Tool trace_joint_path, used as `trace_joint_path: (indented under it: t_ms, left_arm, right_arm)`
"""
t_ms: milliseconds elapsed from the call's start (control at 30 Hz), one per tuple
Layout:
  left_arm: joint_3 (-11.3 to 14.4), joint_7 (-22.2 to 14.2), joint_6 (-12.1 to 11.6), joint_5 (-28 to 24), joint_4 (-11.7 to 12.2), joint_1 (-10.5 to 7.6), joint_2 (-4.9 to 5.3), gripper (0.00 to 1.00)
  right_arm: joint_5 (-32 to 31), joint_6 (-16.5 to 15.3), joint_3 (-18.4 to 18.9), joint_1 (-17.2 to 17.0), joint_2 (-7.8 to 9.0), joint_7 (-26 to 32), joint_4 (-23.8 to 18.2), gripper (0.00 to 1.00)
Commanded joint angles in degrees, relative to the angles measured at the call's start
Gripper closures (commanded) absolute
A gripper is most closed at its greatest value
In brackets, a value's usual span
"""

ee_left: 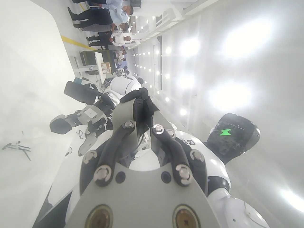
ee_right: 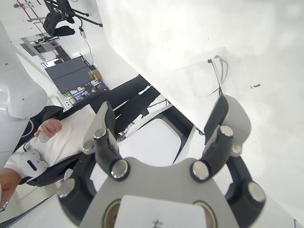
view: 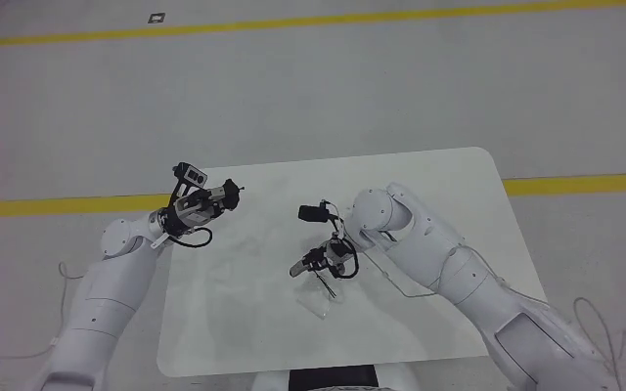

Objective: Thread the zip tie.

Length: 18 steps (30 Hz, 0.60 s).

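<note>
Hovering open-jawed, your right gripper [ee_right: 163,110] sits just beside the zip tie [ee_right: 216,74] lying lengthwise ahead; your left gripper [ee_left: 142,96], clenched on something black, is farther.

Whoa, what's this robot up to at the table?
The two-armed robot is meant to thread a zip tie, but it hasn't picked it up yet. The thin black tie lies loose on the white table. The right claw hangs open just beside the tie, with nothing in it. The left claw is closed and held up on the other side of the table, well away from the tie.
</note>
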Motion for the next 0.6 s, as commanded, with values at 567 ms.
trace_joint_path:
  t_ms: [567]
  left_arm:
    - [0.0, 0.0, 0.0, 0.0, 0.0, 0.0, 0.0, 1.0]
  right_arm:
    - [-4.7, 0.0, -10.4, 3.2, -0.64, 0.0, -3.6, 0.0]
